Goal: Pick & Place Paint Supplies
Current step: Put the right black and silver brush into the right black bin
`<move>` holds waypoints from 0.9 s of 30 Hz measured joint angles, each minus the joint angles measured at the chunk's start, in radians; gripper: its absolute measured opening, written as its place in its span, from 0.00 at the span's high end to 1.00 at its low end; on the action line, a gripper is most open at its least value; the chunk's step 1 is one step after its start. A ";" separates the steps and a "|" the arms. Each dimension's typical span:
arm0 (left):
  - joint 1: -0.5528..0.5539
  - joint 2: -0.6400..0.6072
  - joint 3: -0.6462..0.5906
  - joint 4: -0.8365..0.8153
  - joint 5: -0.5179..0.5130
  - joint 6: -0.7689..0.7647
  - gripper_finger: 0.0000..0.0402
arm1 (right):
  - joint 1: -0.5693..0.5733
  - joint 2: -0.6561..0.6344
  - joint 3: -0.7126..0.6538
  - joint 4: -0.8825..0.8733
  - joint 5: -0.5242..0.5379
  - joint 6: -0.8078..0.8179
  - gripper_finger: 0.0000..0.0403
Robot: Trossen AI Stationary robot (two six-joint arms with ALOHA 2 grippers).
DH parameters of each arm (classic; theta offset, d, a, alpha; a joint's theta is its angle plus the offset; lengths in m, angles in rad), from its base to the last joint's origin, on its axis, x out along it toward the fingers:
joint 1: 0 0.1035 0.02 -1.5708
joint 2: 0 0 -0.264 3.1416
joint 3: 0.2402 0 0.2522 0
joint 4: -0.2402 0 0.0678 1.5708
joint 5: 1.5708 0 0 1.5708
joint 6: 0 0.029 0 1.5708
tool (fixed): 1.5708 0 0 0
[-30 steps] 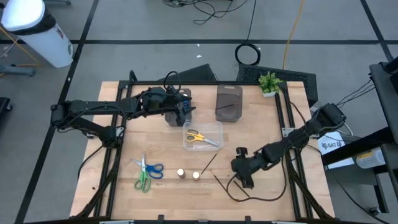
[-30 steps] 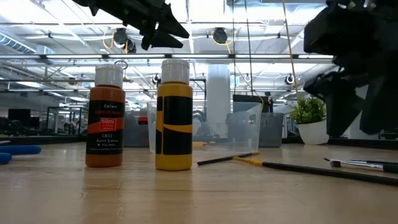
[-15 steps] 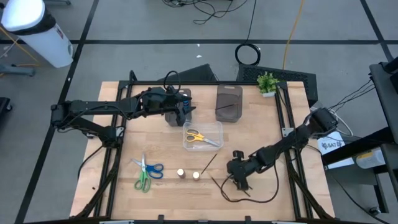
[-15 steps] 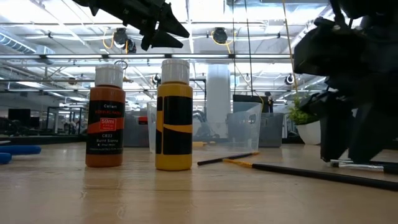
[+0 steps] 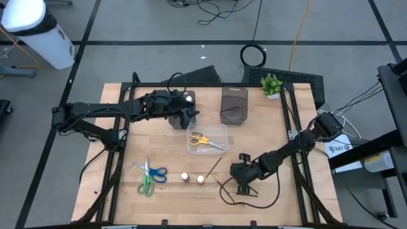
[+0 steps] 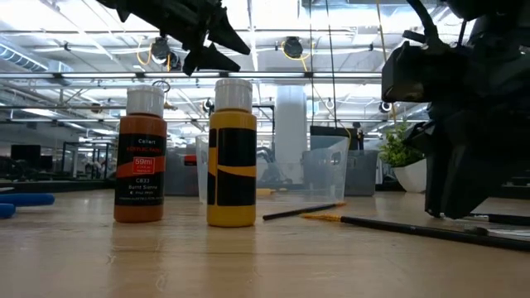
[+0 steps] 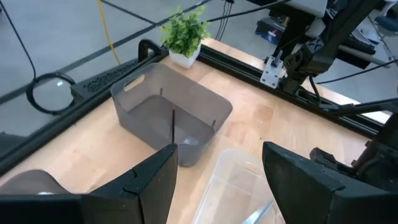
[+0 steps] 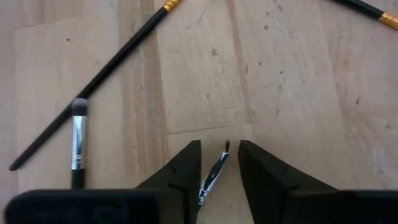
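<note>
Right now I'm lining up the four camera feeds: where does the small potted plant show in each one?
High view: the potted plant stands at the table's far right corner.
Low view: far back on the right, partly behind the right arm.
Left wrist view: near the top, just beyond the gray tray, plant at.
Right wrist view: not in it.
Shared landmark: the gray tray beside the plant.

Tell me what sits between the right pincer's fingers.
In the right wrist view, a thin silver-ferruled brush tip stands between the right pincer's fingers, over bare wood; gaps show on both sides.
</note>
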 joint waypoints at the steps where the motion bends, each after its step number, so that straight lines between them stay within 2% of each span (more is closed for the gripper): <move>1: 0.000 0.000 0.000 -0.004 0.000 -0.006 0.39 | 0.001 0.000 0.000 0.000 0.000 -0.005 0.79; 9: 0.000 0.000 0.000 -0.005 -0.002 -0.002 0.39 | 0.000 0.000 -0.001 -0.002 0.004 -0.018 0.99; 15: 0.000 0.000 0.000 -0.005 -0.003 -0.001 0.39 | 0.001 -0.001 -0.002 0.007 0.006 -0.029 1.00; 19: 0.000 0.000 0.000 -0.004 -0.003 -0.001 0.39 | 0.001 -0.054 -0.001 0.036 0.053 -0.036 1.00; 22: 0.000 0.000 0.000 -0.003 -0.003 -0.001 0.39 | 0.000 -0.125 -0.010 0.006 0.117 -0.059 1.00; 27: 0.000 0.000 0.000 0.007 -0.003 -0.001 0.39 | -0.015 -0.291 -0.003 0.051 0.260 -0.090 1.00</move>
